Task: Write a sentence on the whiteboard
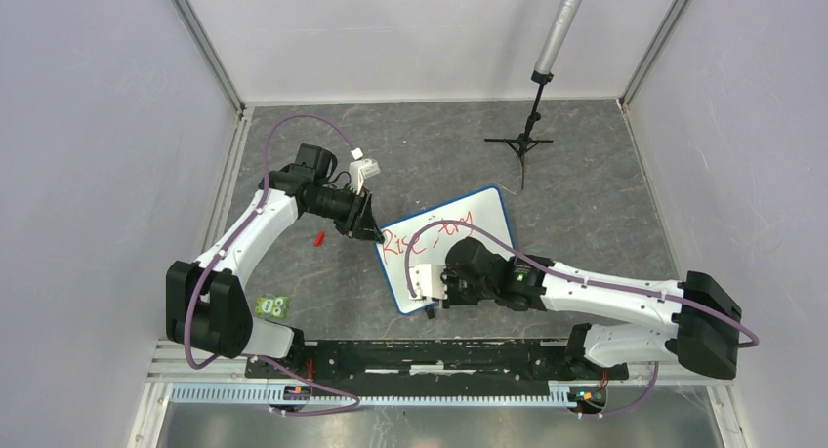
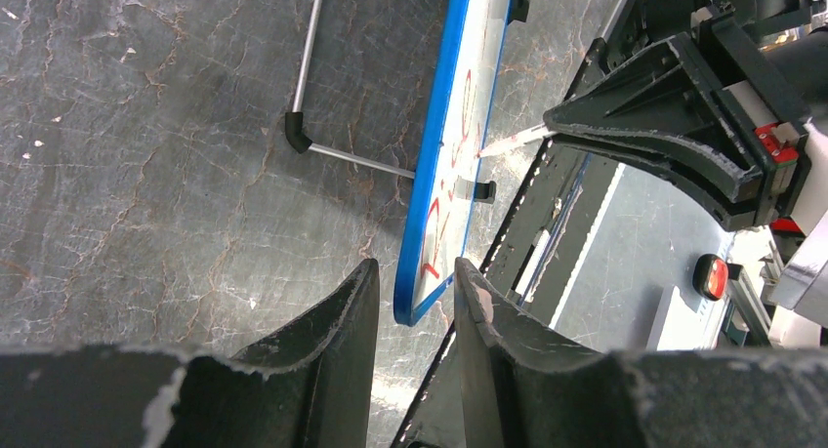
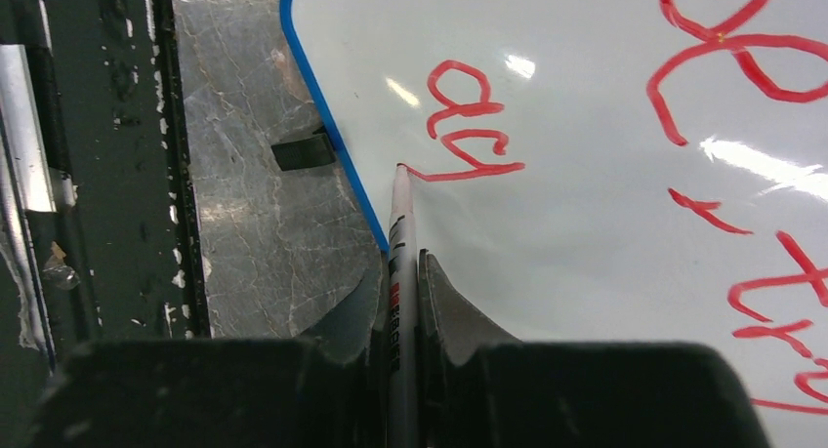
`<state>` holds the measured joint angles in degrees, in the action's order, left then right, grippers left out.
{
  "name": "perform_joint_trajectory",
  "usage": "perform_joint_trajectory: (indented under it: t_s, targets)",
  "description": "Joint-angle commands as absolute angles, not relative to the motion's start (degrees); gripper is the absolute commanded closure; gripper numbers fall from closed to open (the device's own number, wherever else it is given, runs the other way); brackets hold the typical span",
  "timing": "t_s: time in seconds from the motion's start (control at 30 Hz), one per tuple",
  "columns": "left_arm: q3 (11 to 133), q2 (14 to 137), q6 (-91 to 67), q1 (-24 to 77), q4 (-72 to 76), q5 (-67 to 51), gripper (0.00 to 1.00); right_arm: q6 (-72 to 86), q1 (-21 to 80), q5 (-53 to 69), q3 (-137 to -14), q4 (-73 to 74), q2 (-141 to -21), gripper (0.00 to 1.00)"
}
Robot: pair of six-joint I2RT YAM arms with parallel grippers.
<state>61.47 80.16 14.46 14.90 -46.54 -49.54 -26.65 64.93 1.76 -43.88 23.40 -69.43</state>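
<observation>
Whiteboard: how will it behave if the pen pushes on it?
Probably stiff: the whiteboard looks flat, with a blue rim. Likely light and apt to slide or pivot on its small feet, hence the left gripper pinching its corner. Glossy face, so the pen should glide.

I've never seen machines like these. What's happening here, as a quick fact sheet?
Job: writing a sentence on the whiteboard
Right hand: closed on a marker, tip touching the board
Left hand: clamped on the board's blue-rimmed corner
Writing: red, "Rise, try" on one line, "ag" on the next
Progress: last word unfinished
Also on the table: small red piece, maybe the marker's cap, beside the left hand
</observation>
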Motion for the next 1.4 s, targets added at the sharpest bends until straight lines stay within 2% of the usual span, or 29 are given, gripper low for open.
perform_joint_trajectory:
  t_s: [0.0,0.3,0.7,0.87,1.37]
  targets:
    - [61.44,79.86,14.39,15.21,-45.18,-49.26,0.6,-26.07,65.2,2.21,-45.44,20.88,-71.96,1.0]
    - [61.52,80.14,14.39,15.21,-45.18,-49.22,0.6,-25.65,65.42,3.89,-49.3,22.09,-70.11,1.0]
    - [61.7,80.26,14.24,15.21,-45.22,-49.49,0.6,-26.37,63.76,1.92,-45.64,25.67,-62.97,1.0]
    - [61.66,80.13,14.06,15.21,-45.18,-49.53,0.6,-24.94,61.89,-2.01,-44.3,24.97,-62.9,1.0]
    - [61.44,79.77,14.23,15.21,-45.18,-49.57,0.6,-23.73,60.61,-0.71,-45.48,24.26,-63.92,1.0]
